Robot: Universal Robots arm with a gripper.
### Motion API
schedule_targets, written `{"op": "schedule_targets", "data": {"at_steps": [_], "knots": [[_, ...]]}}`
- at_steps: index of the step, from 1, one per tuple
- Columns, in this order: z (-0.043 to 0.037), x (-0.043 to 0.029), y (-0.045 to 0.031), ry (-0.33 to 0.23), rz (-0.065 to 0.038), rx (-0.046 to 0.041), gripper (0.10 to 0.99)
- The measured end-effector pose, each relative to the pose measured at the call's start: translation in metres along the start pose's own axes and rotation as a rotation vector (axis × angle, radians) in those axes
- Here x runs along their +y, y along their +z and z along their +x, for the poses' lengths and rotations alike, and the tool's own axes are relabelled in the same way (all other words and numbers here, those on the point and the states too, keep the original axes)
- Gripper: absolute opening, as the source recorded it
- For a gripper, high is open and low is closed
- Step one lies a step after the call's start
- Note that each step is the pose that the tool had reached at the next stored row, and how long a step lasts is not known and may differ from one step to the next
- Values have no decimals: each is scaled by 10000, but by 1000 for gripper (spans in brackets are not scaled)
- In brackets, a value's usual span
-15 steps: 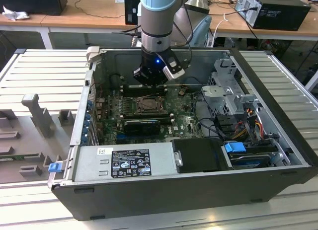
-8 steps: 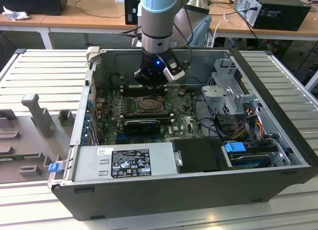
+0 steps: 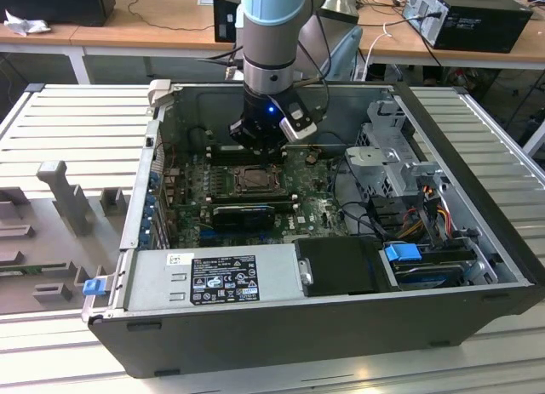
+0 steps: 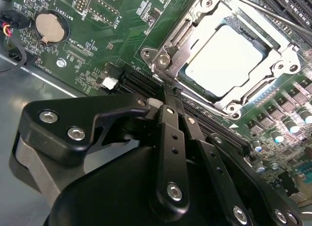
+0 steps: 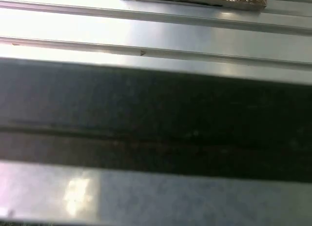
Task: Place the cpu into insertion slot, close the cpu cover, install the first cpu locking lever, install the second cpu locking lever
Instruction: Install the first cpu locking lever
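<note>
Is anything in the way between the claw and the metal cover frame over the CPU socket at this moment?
Nothing visible is. In the second wrist view the claw sits just short of the dull-grey metal cover frame, which lies over the silver-topped square chip; only bare green motherboard and black slots lie between them.

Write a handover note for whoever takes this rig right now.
Claw: shut, holding nothing, hanging over the green board just beside the socket, inside the open computer case.
Chip: seated in the socket, silver top up.
Cover: lying down flat around the chip, which shows through its window.
Done: chip placed, cover closed.
Left: the two locking levers. One thin lever rod runs along the socket's edge; I cannot tell from these views whether either lever is latched.
</note>
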State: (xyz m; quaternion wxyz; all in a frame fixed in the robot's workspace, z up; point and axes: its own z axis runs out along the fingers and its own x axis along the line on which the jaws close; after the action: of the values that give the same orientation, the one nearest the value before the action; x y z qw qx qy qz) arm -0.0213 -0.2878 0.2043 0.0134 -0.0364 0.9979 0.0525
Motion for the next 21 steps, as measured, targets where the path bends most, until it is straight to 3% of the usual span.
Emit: {"op": "schedule_targets", "data": {"at_steps": [15, 18, 21], "knots": [[2, -30, 31, 27, -10, -3, 106], [1, -26, -4, 27, -32, -6, 106], [-2, -17, -90, 28, -32, -5, 106]]}}
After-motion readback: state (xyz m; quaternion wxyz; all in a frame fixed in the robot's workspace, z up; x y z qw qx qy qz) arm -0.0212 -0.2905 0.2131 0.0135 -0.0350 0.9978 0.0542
